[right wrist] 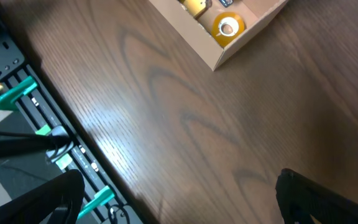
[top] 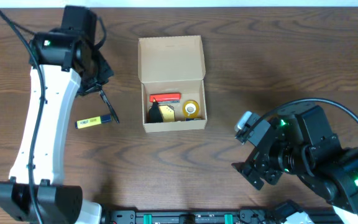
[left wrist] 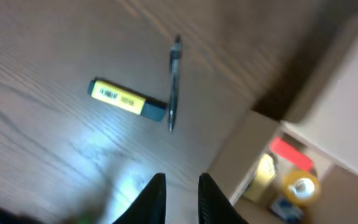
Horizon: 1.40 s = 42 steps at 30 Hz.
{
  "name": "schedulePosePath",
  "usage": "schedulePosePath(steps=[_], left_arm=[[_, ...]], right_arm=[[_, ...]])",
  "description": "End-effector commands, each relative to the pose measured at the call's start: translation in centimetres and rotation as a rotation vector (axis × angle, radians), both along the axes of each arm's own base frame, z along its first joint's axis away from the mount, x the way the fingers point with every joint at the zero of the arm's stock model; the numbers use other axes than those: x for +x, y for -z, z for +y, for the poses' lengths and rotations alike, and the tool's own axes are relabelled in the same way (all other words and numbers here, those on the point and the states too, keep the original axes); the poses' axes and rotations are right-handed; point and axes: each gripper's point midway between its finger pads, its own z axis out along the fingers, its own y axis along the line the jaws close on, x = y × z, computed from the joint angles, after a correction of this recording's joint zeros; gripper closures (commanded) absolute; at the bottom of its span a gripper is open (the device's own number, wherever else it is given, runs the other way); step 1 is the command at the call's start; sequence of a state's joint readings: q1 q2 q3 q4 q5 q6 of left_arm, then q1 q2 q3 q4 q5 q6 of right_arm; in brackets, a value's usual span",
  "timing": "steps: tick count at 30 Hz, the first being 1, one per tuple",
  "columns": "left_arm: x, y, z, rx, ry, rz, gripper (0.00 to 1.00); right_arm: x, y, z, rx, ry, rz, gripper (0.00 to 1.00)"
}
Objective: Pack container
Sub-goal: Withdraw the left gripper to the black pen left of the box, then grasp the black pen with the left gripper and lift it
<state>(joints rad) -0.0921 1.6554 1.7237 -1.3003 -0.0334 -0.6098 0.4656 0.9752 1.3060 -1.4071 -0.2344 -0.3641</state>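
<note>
**Cardboard box open at mid-table, both arms clear of it**

Brown and plain, the container (top: 170,59) sits at the table's centre with its flap lid thrown back. Inside lie a red item (top: 165,98), a yellow tape roll (top: 191,109) and a black-and-gold object (top: 159,114).

To its left, on the table (top: 291,50), a yellow highlighter (left wrist: 126,99) lies beside a pen (left wrist: 173,84).

The left gripper (left wrist: 182,180) hovers over them, jaws narrowly parted and empty. The right gripper (right wrist: 179,177), jaws spread wide, holds nothing.
</note>
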Motion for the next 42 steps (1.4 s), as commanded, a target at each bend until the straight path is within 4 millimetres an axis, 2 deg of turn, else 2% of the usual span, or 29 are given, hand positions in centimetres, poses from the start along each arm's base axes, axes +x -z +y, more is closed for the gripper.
schedulePosePath(steps=[1,4,7,11,15,19,26,35,42], left_arm=[[-0.5,4.0,0.6,-0.018,-0.04,0.064,0.82],[-0.5,7.1,0.9,-0.003,-0.042,0.078,0.8],[-0.6,10.8,1.0,0.004,-0.043,0.075,0.7],[-0.3,13.3,1.0,0.003,-0.031,0.046,0.59],[0.0,14.6,1.0,0.0,-0.033,0.02,0.51],[0.4,15.2,0.9,-0.007,-0.051,-0.008,0.49],[1.7,17.2,0.9,-0.02,-0.095,-0.026,0.49],[1.4,20.4,0.9,-0.015,-0.112,0.048,0.51],[2.0,20.7,0.9,-0.014,-0.096,0.032,0.57]], right_arm=[[0.1,0.0,-0.1,0.005,0.018,0.005,0.01],[0.1,0.0,-0.1,0.005,0.018,0.005,0.01],[0.1,0.0,-0.1,0.005,0.018,0.005,0.01],[0.1,0.0,-0.1,0.005,0.018,0.005,0.01],[0.1,0.0,-0.1,0.005,0.018,0.005,0.01],[0.1,0.0,-0.1,0.005,0.018,0.005,0.01],[0.1,0.0,-0.1,0.005,0.018,0.005,0.01],[0.1,0.0,-0.1,0.005,0.018,0.005,0.01],[0.1,0.0,-0.1,0.005,0.018,0.005,0.01]])
